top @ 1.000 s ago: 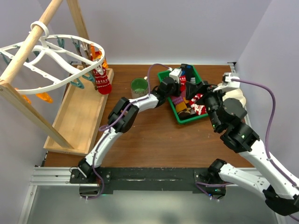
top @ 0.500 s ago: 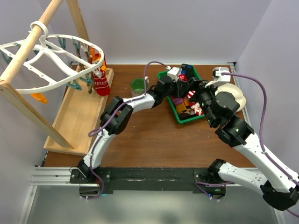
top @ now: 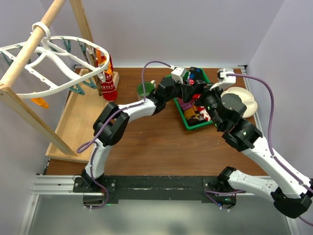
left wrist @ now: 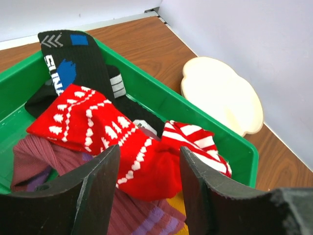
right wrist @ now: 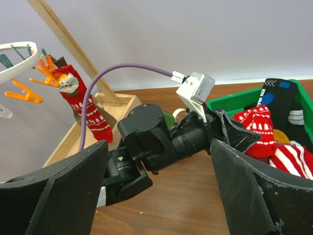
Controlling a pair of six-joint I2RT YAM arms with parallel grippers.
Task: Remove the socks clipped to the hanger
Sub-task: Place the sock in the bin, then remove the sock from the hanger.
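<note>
Left jaws: apart, nothing between them, hovering just above the green bin point(left wrist: 164, 107) at the far right of the bench point(top: 156, 147). Right under them a patterned red sock point(left wrist: 98, 127) lies loose on the pile, touching a striped sock point(left wrist: 195, 139). A black sock point(left wrist: 68, 58) lies against the far wall and a mauve sock point(left wrist: 44, 156) sits underneath. Reads as a drop-off: nothing is gripped.

Right jaws: wide apart, empty, held over the bin's near side and facing across the left arm point(right wrist: 146, 137) toward the hanger point(top: 54, 63).

Beside the bin: a cream plate point(left wrist: 220, 93) on one side and a green cup point(top: 145, 89) on the other. Neither matters here.

The hanger is hooked on the wooden pole point(top: 29, 46) at far left, well apart from both arms. One hanging red sock point(right wrist: 83, 105) is clipped at its right rim, dangling over the wooden base point(top: 83, 122). There's something brown right behind it, maybe a second sock, can't tell. The other clips in view, orange clips point(right wrist: 22, 90) and teal clips point(top: 80, 89), hang bare.

Progress: mostly done. Several socks are in the bin and at least one is left on the hanger.

Remaining, my read: an arm crosses to the hanger, grips the sock below its clip and pulls it free. The left arm sits on the nearer side. Then check the brown thing.
</note>
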